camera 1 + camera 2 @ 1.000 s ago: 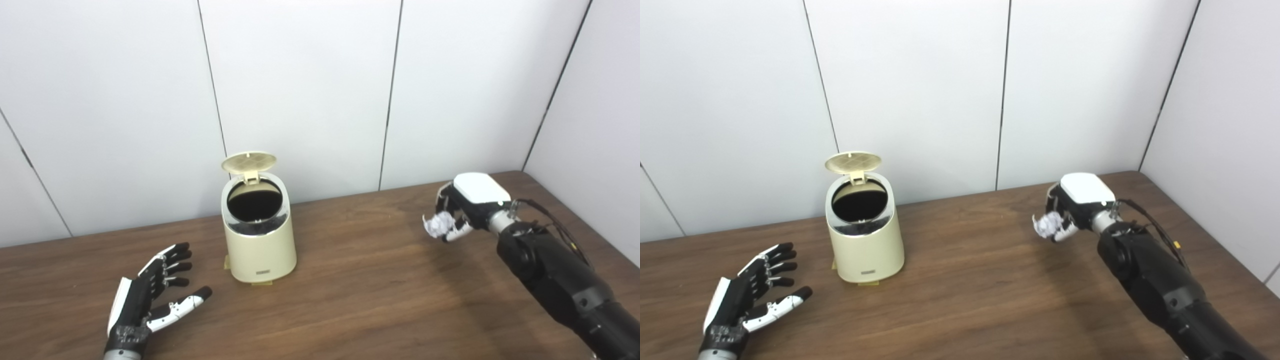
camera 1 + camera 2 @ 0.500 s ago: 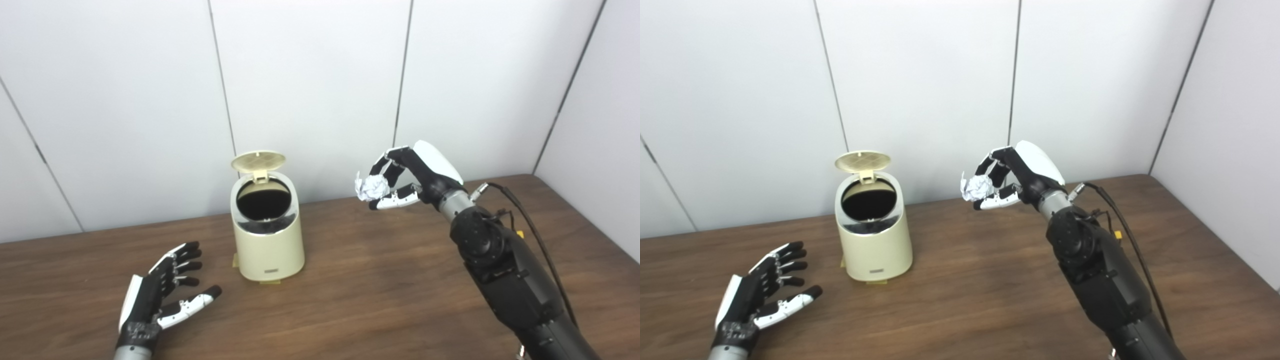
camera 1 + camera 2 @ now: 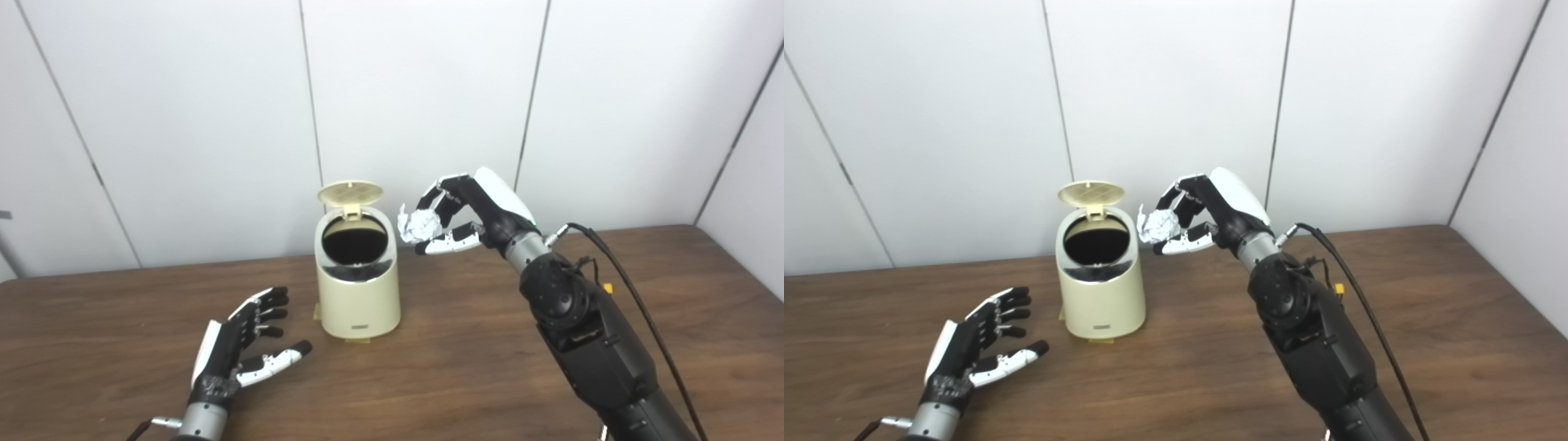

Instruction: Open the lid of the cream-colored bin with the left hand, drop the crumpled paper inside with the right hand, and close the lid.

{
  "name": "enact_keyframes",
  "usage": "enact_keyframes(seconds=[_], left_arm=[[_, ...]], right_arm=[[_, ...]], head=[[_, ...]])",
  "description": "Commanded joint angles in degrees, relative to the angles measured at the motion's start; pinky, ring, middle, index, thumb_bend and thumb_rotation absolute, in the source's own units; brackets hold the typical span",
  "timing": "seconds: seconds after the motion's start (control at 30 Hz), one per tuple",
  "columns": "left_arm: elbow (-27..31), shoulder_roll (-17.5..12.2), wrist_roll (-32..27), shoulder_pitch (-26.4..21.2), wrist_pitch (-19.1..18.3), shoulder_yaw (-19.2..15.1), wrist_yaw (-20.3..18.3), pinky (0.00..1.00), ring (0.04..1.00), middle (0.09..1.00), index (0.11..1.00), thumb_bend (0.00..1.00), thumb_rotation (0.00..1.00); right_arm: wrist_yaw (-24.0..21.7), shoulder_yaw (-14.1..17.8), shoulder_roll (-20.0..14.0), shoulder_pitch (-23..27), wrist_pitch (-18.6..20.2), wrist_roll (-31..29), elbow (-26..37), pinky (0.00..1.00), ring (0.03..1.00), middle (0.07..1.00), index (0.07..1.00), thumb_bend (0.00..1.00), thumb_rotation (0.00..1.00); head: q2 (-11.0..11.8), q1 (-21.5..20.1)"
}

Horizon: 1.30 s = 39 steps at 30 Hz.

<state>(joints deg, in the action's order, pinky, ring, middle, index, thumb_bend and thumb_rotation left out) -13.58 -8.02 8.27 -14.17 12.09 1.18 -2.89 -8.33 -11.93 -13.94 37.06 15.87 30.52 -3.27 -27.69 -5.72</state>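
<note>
Wooden table point(image 3: 465, 367), cream-colored bin point(image 3: 358, 288) lid point(image 3: 350, 192) up, right hand point(image 3: 471, 211) pinching crumpled paper point(image 3: 419, 224), left hand point(image 3: 242, 343) spread empty.

This looks like a robotics lab test cell: a bare wood-grain tabletop point(image 3: 465, 367) stands boxed in by plain white wall panels point(image 3: 416, 92) with dark seams, rising directly behind the tabletop and along its right edge.

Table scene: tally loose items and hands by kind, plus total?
Cream-colored bin, lid up: 1
Crumpled paper, held in right hand: 1
Robot hands, counting the open left hand: 2
Total: 4
</note>
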Motion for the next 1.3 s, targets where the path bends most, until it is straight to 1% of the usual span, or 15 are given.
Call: enact_keyframes(seconds=[0.0,0.03,0.13,0.3,0.47,0.77,0.8,0.83,0.87,0.9,0.93,0.97,1.0,1.13,1.27], left_arm=[[-0.3,1.1,0.7,0.7,0.6,0.7,1.1,0.66,0.768,0.804,0.837,0.75,0.14],[-0.3,1.3,0.7,0.7,0.4,0.8,1.2,0.66,0.767,0.803,0.836,0.75,0.14],[0.0,1.8,1.0,0.7,-0.1,0.9,1.4,0.67,0.773,0.805,0.839,0.75,0.14],[0.2,2.6,0.0,0.7,-0.4,0.7,1.1,0.69,0.791,0.813,0.845,0.76,0.14],[0.5,2.9,0.9,0.7,-0.4,1.0,1.5,0.69,0.782,0.809,0.839,0.76,0.15],[1.3,3.3,1.7,0.9,-1.0,1.5,1.8,0.68,0.773,0.807,0.840,0.75,0.13],[1.3,3.4,1.8,0.9,-1.0,1.5,1.9,0.68,0.774,0.807,0.841,0.75,0.13],[1.4,3.4,1.9,0.9,-1.1,1.6,1.9,0.68,0.771,0.806,0.842,0.75,0.14],[1.5,3.4,2.0,1.0,-1.2,1.7,1.9,0.68,0.771,0.806,0.843,0.75,0.14],[1.6,3.3,2.0,1.1,-1.4,1.7,1.9,0.68,0.773,0.807,0.844,0.75,0.15],[1.8,3.3,1.9,1.1,-1.6,1.8,1.8,0.68,0.775,0.808,0.846,0.75,0.15],[1.9,3.3,1.9,1.2,-1.7,1.8,1.8,0.69,0.779,0.811,0.848,0.75,0.15],[2.0,3.3,1.8,1.2,-1.8,1.8,1.7,0.69,0.777,0.811,0.848,0.75,0.15],[1.8,3.2,1.8,1.1,-1.6,2.0,1.8,0.68,0.771,0.806,0.843,0.75,0.16],[1.3,3.1,1.3,1.0,-1.1,2.0,1.6,0.68,0.775,0.806,0.843,0.75,0.15]], right_arm=[[1.9,-0.1,0.5,4.1,-2.4,0.5,-0.4,0.57,0.443,0.429,0.526,0.52,0.00],[2.1,-0.3,0.8,4.5,-2.6,0.7,-1.0,0.74,0.484,0.433,0.524,0.52,0.01],[2.7,-1.0,1.9,5.4,-4.1,0.5,-3.5,0.91,0.508,0.435,0.525,0.52,0.01],[3.4,-1.0,3.8,6.7,-6.1,-1.0,-7.1,1.00,0.535,0.446,0.517,0.52,0.01],[3.5,-1.3,4.9,8.1,-5.7,-0.9,-9.6,1.00,0.548,0.467,0.495,0.53,0.00],[4.9,-1.2,6.2,10.0,-6.1,-1.7,-14.5,1.00,0.565,0.448,0.517,0.52,0.01],[5.1,-1.1,6.3,10.0,-6.4,-2.0,-14.9,1.00,0.562,0.455,0.510,0.53,0.01],[5.0,-1.2,6.2,9.9,-6.6,-2.2,-15.1,0.92,0.564,0.475,0.496,0.53,0.01],[4.5,-1.5,6.0,9.7,-6.4,-2.2,-14.8,0.91,0.591,0.475,0.506,0.53,0.01],[4.2,-1.9,5.7,9.5,-6.3,-2.0,-14.5,0.94,0.644,0.540,0.501,0.52,0.08],[3.8,-2.4,5.4,9.3,-5.9,-1.6,-14.0,0.94,0.683,0.588,0.591,0.69,0.14],[3.5,-2.8,5.2,9.1,-5.5,-1.3,-13.6,0.93,0.724,0.640,0.667,0.81,0.19],[3.2,-3.1,5.0,8.9,-5.4,-1.1,-13.3,0.92,0.743,0.664,0.698,0.86,0.20],[2.6,-4.1,3.9,8.7,-5.6,-0.3,-12.6,0.79,0.750,0.714,0.735,0.92,0.23],[1.7,-4.6,3.0,8.6,-5.2,-0.4,-11.7,0.75,0.755,0.740,0.747,0.93,0.25]], head=[[0.0,0.1],[0.0,0.2],[0.2,0.8],[0.2,2.0],[0.1,2.6],[-0.3,3.4],[-0.3,3.4],[-0.3,3.4],[-0.4,3.5],[-0.4,3.5],[-0.5,3.5],[-0.5,3.5],[-0.6,3.5],[-0.6,3.5],[-0.6,3.4]])
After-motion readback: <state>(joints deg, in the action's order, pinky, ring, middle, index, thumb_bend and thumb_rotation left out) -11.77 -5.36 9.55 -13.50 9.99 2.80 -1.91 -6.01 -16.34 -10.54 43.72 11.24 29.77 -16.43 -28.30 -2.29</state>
